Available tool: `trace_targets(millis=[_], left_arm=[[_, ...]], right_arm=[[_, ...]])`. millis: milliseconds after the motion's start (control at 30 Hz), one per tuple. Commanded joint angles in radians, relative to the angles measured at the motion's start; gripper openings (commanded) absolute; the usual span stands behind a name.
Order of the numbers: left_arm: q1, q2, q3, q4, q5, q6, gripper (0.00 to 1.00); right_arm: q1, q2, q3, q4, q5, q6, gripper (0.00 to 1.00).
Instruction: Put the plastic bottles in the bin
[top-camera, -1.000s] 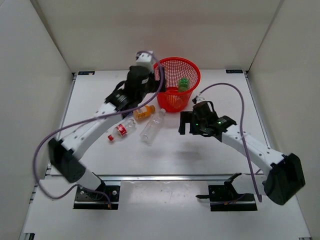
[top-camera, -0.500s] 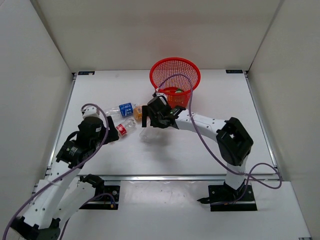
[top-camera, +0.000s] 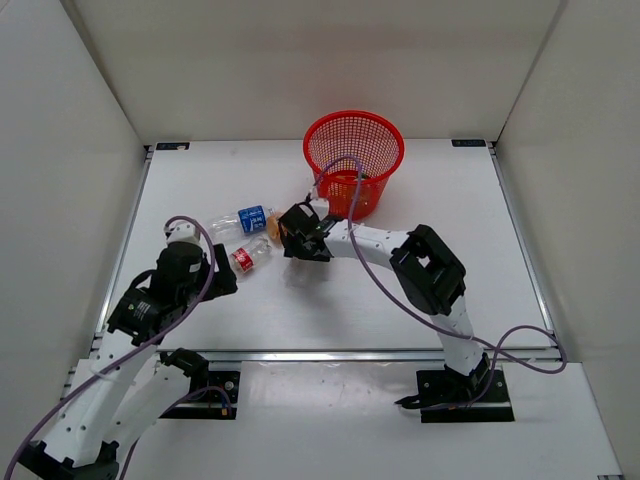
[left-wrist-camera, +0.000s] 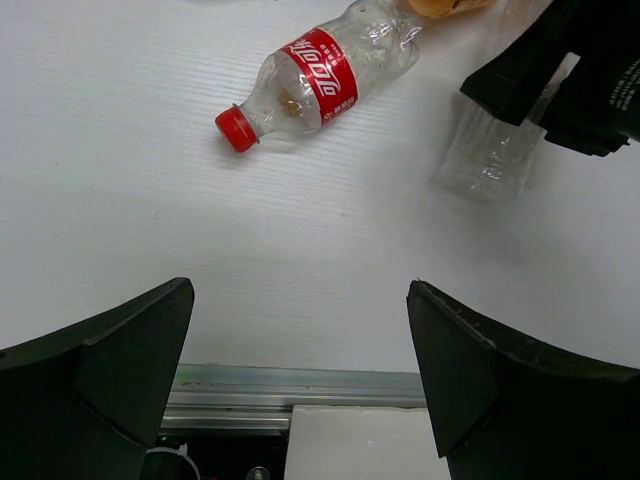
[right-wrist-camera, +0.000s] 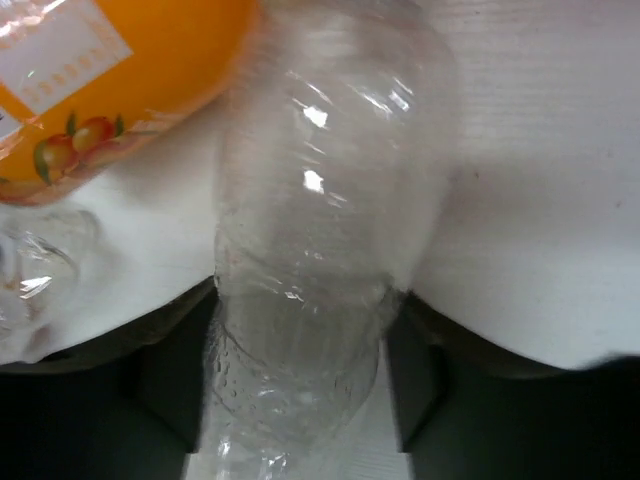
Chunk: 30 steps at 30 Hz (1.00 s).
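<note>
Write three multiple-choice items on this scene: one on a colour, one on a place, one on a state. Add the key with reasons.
1. What colour is the bin?
A. Red
B. Blue
C. Grey

2. Where is the red-capped bottle?
A. Inside the bin
B. Lying on the table, ahead of the left claw
C. Held in the left claw

3. What state is the left claw in?
A. Shut on a bottle
B. Shut on nothing
C. Open, holding nothing

Key:
1 A: the top view shows its mesh wall is red.
2 B: the left wrist view shows it on its side on the white surface beyond the fingers.
3 C: the fingers stand wide apart with only table between them.
</note>
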Motion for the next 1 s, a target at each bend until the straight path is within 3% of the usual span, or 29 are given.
trace_targets(millis=[0, 167, 300, 433, 533, 700, 833, 967], left_arm=[[0.01, 0.009, -0.008, 0.011, 0.011, 0.012, 0.99], [0.018, 0.059, -0.021, 0.068, 0.018, 0.038, 0.98], [0.027, 0.105, -0.024, 0.12, 0.027, 0.045, 0.98], [0.038, 0.151, -0.031, 0.168, 0.048, 0.052, 0.99], [0.052, 0.179, -0.044, 0.188, 0.069, 0.039, 0.99], [0.069, 0.208, -0.045, 0.189, 0.081, 0.056, 0.98], [0.083, 0.223, -0.051, 0.215, 0.099, 0.109, 0.99], [0.133, 0.272, -0.054, 0.258, 0.198, 0.156, 0.98]], right_arm=[[0.012, -0.077, -0.057, -0.014, 0.022, 0.011, 0.48], [0.079, -0.278, -0.238, 0.006, 0.019, -0.111, 0.28], [0.14, -0.523, -0.355, 0.078, 0.017, -0.324, 0.25], [0.133, -0.674, -0.301, 0.076, -0.061, -0.522, 0.2], [0.023, -0.726, -0.184, 0.096, -0.162, -0.62, 0.2], [-0.247, -0.677, -0.009, 0.184, -0.297, -0.745, 0.18], [-0.341, -0.504, 0.222, 0.115, -0.308, -0.898, 0.23], [-0.438, -0.344, 0.373, 0.078, -0.403, -0.908, 0.26]])
